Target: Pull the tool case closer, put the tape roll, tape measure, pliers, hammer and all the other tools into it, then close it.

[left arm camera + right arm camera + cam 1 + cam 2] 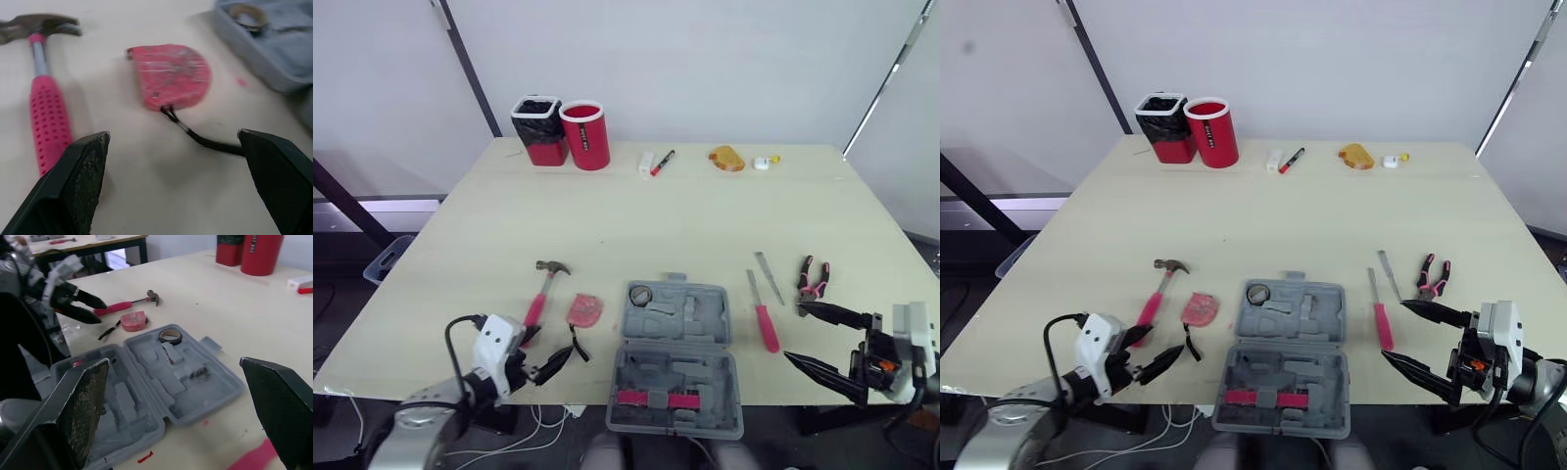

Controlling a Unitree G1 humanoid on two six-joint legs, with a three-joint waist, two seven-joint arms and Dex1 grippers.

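head view: one grey tool case (675,357) lies open on the worktop (636,220), between the left jaws and the right jaws. both pairs are spread wide and hold nothing. one tape roll (640,294) sits in the case half farther from the jaws. just beyond the left jaws lie one hammer (543,289) with a pink handle and one pink tape measure (584,310), whose black strap (579,345) trails back towards them. just beyond the right jaws lie three tools, side by side and apart: one pink-handled screwdriver (765,315), one bare metal blade (769,278) and one pair of pliers (813,278). well beyond both pairs, at the far edge, two cups stand touching: one black-and-red cup (538,130) and one red cup (585,135).

left wrist view: the left jaws gape. the hammer handle (46,112) runs up just beside one finger. the tape measure (171,76) lies ahead of the gap. its strap (210,144) ends at the other finger, though contact cannot be told. one corner of the case (274,54) lies past that finger.

right wrist view: the right jaws stand wide apart, with the case (161,387) ahead of the gap. the left jaws show beyond it, next to the hammer (124,306) and tape measure (133,320).
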